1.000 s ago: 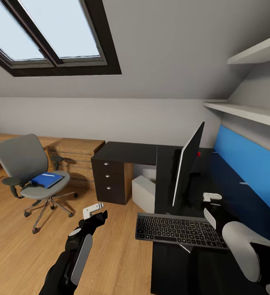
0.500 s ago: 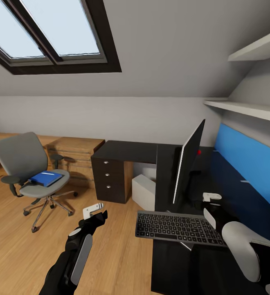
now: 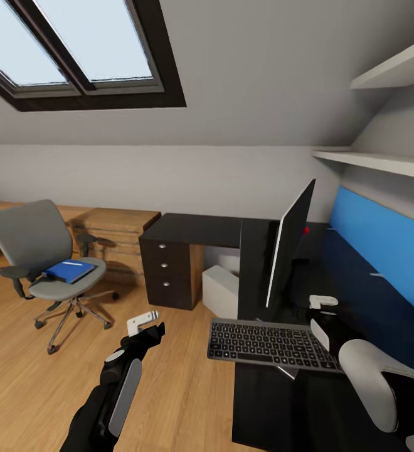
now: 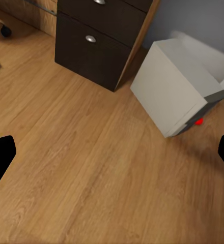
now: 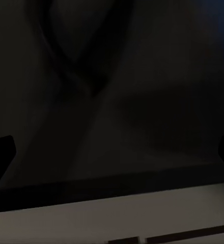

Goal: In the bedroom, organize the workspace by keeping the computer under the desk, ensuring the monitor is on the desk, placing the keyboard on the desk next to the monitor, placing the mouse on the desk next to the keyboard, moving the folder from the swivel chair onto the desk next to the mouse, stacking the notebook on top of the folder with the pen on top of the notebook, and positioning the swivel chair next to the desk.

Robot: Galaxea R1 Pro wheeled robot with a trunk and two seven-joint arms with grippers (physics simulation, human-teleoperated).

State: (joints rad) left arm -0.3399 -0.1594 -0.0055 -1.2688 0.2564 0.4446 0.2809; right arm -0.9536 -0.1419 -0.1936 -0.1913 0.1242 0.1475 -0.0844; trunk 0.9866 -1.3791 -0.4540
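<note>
The right gripper's fingers (image 3: pixel 323 307) are spread open and empty near the right end of the slim black keyboard with dark grey keys (image 3: pixel 266 344), which lies across the near edge of the glossy black L-shaped desk (image 3: pixel 197 229), its left end jutting past the edge. Just beyond it, at 12 o'clock, the thin black widescreen monitor (image 3: pixel 288 248) stands edge-on on the desk. The left gripper's fingers (image 3: pixel 145 323) hang spread over the light wood plank floor (image 4: pixel 81 173) at about 9 o'clock from the keyboard. The light grey box-shaped computer tower (image 4: pixel 175 86) sits on the floor under the desk, beside the dark drawer unit (image 3: pixel 167 276). Well apart, at 10 o'clock, the grey upholstered swivel chair (image 3: pixel 28 235) carries the flat bright blue folder (image 3: pixel 70 270) on its seat.
</note>
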